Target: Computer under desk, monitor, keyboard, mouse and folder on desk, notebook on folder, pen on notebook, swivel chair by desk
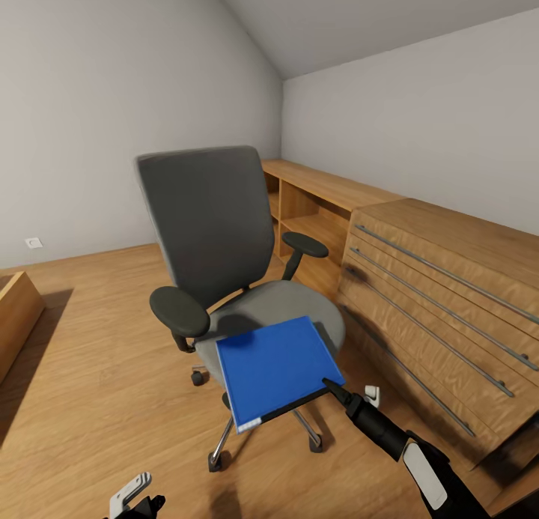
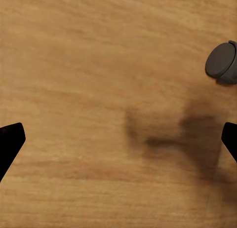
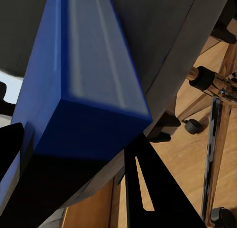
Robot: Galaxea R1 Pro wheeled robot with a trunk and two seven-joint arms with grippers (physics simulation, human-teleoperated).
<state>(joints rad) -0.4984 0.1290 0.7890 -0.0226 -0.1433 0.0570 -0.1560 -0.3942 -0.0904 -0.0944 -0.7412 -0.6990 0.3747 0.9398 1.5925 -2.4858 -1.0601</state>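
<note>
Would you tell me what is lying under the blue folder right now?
The folder is held by the right gripper above the swivel chair, over the grey seat's front, its near edge overhanging. The seat area beneath it is covered, so anything there is hidden.

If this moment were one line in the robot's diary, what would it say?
stage: holding folder | folder: held above swivel chair seat | right hand: at folder's near corner, closed on it | left hand: open over floor

Even, soft lighting is seen throughout (no glare), with blurred shadows cast on the wooden floor (image 2: 98, 65) and slight render softness.
</note>
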